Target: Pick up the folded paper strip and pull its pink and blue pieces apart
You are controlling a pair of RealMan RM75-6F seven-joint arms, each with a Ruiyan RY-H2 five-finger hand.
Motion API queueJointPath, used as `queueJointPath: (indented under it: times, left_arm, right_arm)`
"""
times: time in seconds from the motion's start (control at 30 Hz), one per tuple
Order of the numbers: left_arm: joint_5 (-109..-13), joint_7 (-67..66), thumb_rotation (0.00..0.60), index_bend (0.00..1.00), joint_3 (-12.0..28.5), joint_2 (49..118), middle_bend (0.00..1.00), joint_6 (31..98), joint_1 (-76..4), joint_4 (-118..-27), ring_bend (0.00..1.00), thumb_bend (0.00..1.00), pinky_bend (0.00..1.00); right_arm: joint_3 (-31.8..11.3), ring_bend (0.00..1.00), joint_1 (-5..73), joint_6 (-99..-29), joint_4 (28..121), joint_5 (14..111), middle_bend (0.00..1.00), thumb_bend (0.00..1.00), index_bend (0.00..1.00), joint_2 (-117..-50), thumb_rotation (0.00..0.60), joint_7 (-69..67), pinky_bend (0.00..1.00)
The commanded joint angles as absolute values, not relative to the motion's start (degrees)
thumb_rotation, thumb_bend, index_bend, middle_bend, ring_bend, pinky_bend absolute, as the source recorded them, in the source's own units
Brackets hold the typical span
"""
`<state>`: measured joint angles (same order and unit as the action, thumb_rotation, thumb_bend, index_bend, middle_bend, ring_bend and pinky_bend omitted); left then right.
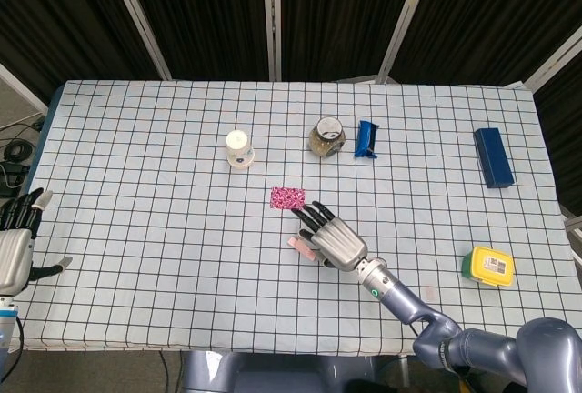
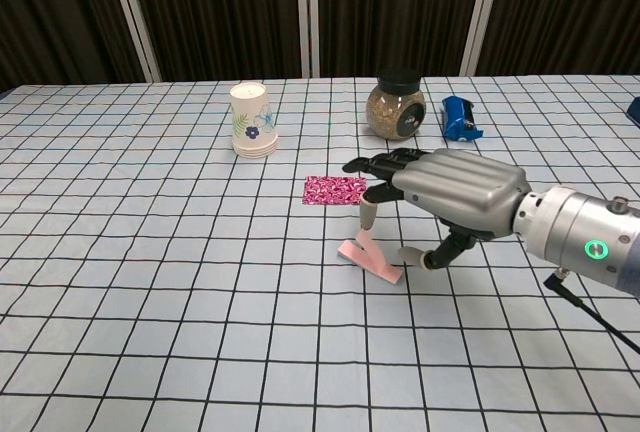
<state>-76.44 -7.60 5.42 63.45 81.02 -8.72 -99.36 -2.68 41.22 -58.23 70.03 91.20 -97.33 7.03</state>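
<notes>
While its palm faces down over the checked tablecloth [image 2: 150, 252], the right hand [image 2: 440, 195] hangs with fingers spread, holding nothing; one fingertip [image 2: 367, 220] points down just above the folded pink paper strip [image 2: 370, 260], though contact cannot be told. That strip lies with one half on the cloth and the other sticking up beneath the hand's fingers, its long axis running from near-right to far-left in the chest view. Just beyond the fingertips lies a pink patterned rectangular card [image 2: 334, 190]. Farther off stand a glass jar with a black lid [image 2: 396, 108] and a white paper cup [image 2: 251, 120]. Well apart, the left hand [image 1: 16, 249] waits with fingers apart at the table's edge.
</notes>
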Motion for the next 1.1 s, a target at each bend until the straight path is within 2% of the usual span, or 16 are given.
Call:
queueJointPath:
  times: [0.03,0.53,0.8,1.1]
  left_arm:
    - [-76.4,-7.6,0.600,0.00,5.4,63.4,0.00,81.0,-8.7,-99.4,0.00,0.00,0.00]
    - [-76.4,-7.7,0.600,0.00,5.4,63.3,0.00,80.8,-8.7,-99.6,0.00,0.00,0.00]
    - [-76.5,-7.4,0.600,0.00,5.4,63.2,0.00,80.9,-8.6,-99.7,0.00,0.00,0.00]
    - [-76.4,-7.0,0.600,0.00,5.5,63.0,0.00,80.6,-8.7,-99.6,0.00,0.00,0.00]
  right_arm:
    - [-2.6,0.00,41.3,-58.5,70.2,91.5,0.00,0.32,0.38,-97.3,0.600,7.3,0.00]
    - [-3.6,0.00,42.8,-55.9,73.0,89.3,0.00,0.32,0.41,-96.3,0.600,10.5,0.00]
    - [-3.4,0.00,43.1,-56.3,71.8,89.5,0.00,0.36,0.55,-97.5,0.600,8.8,0.00]
    - [-3.9,0.00,43.4,-56.2,72.0,88.8,0.03,0.42,0.67,-97.5,0.600,8.5,0.00]
